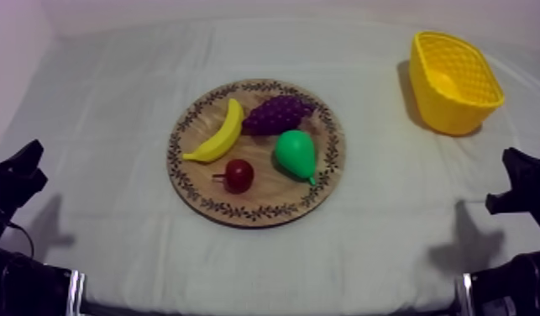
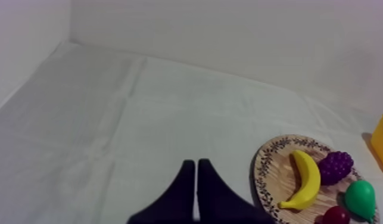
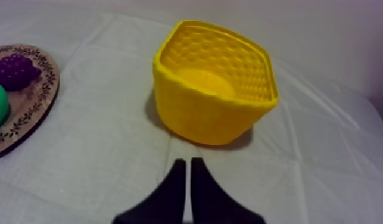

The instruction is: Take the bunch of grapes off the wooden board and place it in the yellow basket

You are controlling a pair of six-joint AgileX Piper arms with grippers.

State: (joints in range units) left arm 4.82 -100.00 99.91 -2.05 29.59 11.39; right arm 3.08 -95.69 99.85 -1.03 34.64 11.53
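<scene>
- Your grapes (image 1: pixel 279 113) lie on the upper part of the wooden board (image 1: pixel 249 212) at mid-frame in the top view, just beside the banana's (image 1: pixel 218 134) tip and above the pear (image 1: pixel 296 154). The small red fruit (image 1: pixel 238 175) sits lower.
- The yellow basket (image 1: pixel 445 113) stands mouth-up at upper right, well apart from the board, so a drop from above should suit.
- Your left gripper (image 2: pixel 195 164) and right gripper (image 3: pixel 186 162) each have fingers pressed together in a narrow wedge, holding nothing.
- Both arms sit low at the sides, likely parked clear; the pick has not begun.
</scene>
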